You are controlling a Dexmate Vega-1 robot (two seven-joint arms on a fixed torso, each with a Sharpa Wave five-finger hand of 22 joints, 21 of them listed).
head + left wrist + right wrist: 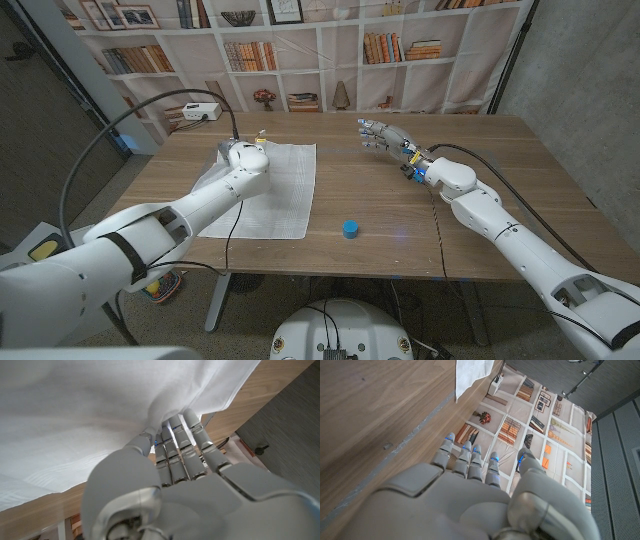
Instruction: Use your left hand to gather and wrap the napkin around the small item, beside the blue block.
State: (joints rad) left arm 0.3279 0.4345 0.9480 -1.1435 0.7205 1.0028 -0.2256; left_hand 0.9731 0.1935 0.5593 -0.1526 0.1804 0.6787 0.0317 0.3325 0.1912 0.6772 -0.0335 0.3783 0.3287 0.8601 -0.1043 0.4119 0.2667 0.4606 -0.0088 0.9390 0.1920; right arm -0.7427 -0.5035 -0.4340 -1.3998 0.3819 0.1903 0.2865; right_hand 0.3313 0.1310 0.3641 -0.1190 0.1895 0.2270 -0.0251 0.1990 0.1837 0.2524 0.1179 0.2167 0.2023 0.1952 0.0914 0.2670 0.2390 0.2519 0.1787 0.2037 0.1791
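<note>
A white napkin (275, 190) lies spread on the left half of the wooden table (500, 160). My left hand (245, 157) sits at the napkin's far left corner, where the cloth is bunched up. In the left wrist view its fingers (175, 435) and thumb pinch a raised fold of the napkin (75, 415). A small yellowish thing (262, 133) peeks out just beyond that hand; what it is I cannot tell. The blue block (351, 228) stands near the front edge, right of the napkin. My right hand (385, 138) hovers open at the far middle, fingers spread and holding nothing.
A white box (200, 111) with cables sits at the table's far left corner. A black cable arcs over my left arm. A bookshelf backdrop stands behind the table. The right wrist view shows my right hand (470, 495) and a napkin corner (472, 372).
</note>
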